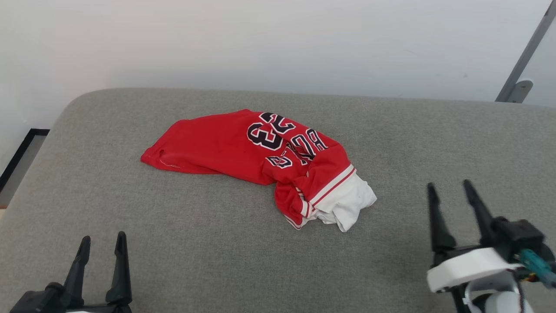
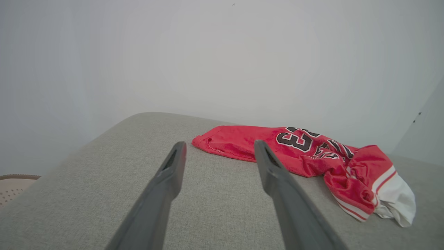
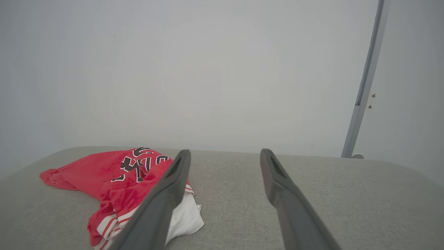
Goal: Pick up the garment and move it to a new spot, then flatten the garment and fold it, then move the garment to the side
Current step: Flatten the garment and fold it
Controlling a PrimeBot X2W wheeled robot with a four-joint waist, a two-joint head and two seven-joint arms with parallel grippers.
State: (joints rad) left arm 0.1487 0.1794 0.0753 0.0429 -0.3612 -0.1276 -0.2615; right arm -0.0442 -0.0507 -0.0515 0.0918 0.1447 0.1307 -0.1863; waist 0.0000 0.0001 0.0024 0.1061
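The garment lies crumpled in the middle of the grey padded surface, a red jersey with black white-outlined number and letters and a bunched white sleeve at its right end. It also shows as the garment in the left wrist view and the garment in the right wrist view. My left gripper is open near the front left, well short of the cloth. My right gripper is open at the front right, apart from the sleeve. Both hold nothing.
A pale wall rises behind the surface. A grey slanted metal post stands at the back right. A dark-framed floor strip shows past the surface's left edge. Bare grey padding lies around the garment.
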